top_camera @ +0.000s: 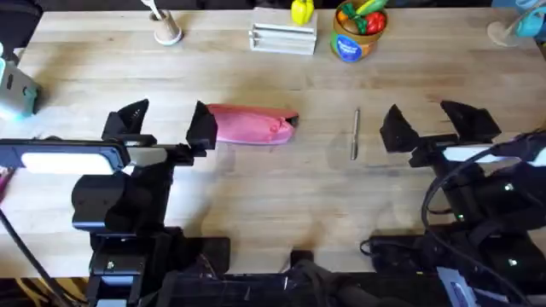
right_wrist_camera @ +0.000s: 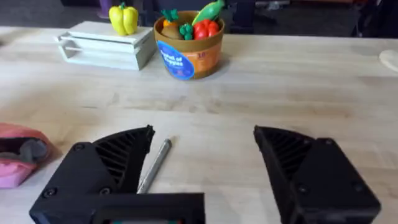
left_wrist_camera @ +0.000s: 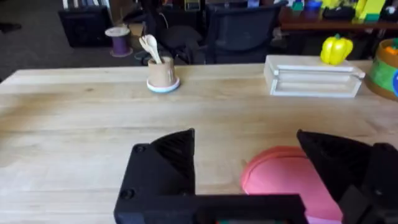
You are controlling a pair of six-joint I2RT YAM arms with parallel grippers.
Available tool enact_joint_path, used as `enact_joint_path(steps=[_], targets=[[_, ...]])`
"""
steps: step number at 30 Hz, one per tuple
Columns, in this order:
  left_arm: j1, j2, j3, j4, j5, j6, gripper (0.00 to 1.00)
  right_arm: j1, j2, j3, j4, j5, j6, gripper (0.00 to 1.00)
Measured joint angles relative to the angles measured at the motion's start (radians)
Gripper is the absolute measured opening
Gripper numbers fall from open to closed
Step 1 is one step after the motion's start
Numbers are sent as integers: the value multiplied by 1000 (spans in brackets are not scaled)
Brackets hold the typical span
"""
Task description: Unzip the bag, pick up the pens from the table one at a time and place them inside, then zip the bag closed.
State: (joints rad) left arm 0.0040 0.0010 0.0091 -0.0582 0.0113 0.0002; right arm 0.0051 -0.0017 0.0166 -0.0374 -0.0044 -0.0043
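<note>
The worktop (top_camera: 281, 183) carries the bag (top_camera: 252, 124), soft and likely limp, best held at one end. Both end effectors, left (top_camera: 166, 128) and right (top_camera: 426, 126), stand apart, empty. The pen (top_camera: 355, 134), light, stiff, probably slippery, suits a mid-shaft grip.

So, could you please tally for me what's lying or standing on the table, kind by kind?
Pink bag: 1
Grey pen: 1
White slatted rack: 1
Yellow toy pepper: 1
Tub of toy vegetables: 1
Small cup with wooden utensils: 1
Teal-and-white item at the left edge: 1
Teal item with a pale base: 1
Total: at least 8
</note>
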Motion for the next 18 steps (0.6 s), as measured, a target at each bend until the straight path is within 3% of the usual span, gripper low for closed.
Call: enact_joint_path(steps=[5, 9, 18], targets=[[0, 22, 83, -167, 2, 4, 991, 0, 31, 99, -212, -10, 5, 996], [0, 120, 256, -290, 25, 50, 991, 0, 139, 259, -375, -12, 8, 996], [0, 526, 666, -533, 156, 321, 991, 0, 517, 751, -703, -19, 8, 995]])
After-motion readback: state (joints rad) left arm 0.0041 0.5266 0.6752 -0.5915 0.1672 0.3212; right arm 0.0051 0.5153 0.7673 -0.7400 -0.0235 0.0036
